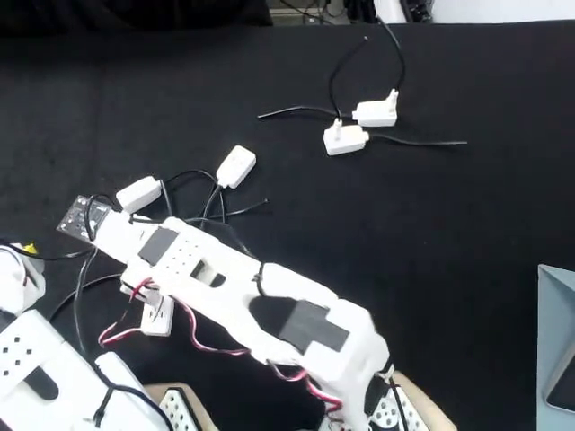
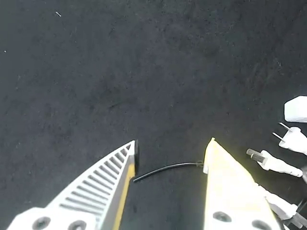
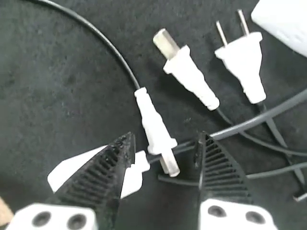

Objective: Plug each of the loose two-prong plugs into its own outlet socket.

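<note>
My right gripper point(image 3: 165, 139) is open, its black fingers on either side of a slim white plug point(image 3: 152, 125) lying on the black cloth. Beyond it lie a second white plug point(image 3: 188, 75) and a two-prong plug point(image 3: 242, 55). A white block point(image 3: 98, 178) sits under one finger. My left gripper point(image 2: 172, 141) is open over bare cloth, with only a thin black cable point(image 2: 168, 167) crossing between its fingers; white plugs point(image 2: 293, 140) lie off to one side. In the high view two white outlet blocks point(image 1: 236, 166) point(image 1: 139, 192) rest beside a long white arm point(image 1: 225, 287).
Two white plug adapters point(image 1: 375, 111) point(image 1: 345, 139) with black cables lie at the far side of the black table. A grey container point(image 1: 559, 341) stands at the right edge. Loose black cables point(image 1: 193, 184) tangle around the outlet blocks.
</note>
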Available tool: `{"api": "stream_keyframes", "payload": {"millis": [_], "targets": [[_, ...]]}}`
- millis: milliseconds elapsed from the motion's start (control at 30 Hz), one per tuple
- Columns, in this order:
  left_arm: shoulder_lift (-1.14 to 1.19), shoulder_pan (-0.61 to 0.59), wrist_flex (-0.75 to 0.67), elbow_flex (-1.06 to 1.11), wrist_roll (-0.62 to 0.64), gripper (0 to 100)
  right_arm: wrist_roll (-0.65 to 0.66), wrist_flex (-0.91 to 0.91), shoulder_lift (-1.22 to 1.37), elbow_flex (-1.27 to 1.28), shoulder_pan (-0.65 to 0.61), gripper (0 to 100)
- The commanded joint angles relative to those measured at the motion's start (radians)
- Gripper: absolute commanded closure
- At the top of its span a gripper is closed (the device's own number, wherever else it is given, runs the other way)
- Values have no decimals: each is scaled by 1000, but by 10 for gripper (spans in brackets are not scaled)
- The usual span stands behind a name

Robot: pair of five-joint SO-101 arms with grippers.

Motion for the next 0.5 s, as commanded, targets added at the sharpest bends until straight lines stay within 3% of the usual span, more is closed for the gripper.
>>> {"api": "stream_keyframes", "payload": {"millis": [0, 267, 467], "targets": [[-6, -8, -6, -12, -8, 766, 5, 0, 58, -108, -9, 829], [-6, -8, -6, -7, -8, 766, 6, 6, 147, -200, 25, 986], [-6, -8, -6, -12, -8, 766, 8, 109, 88, -237, 77, 987]]}}
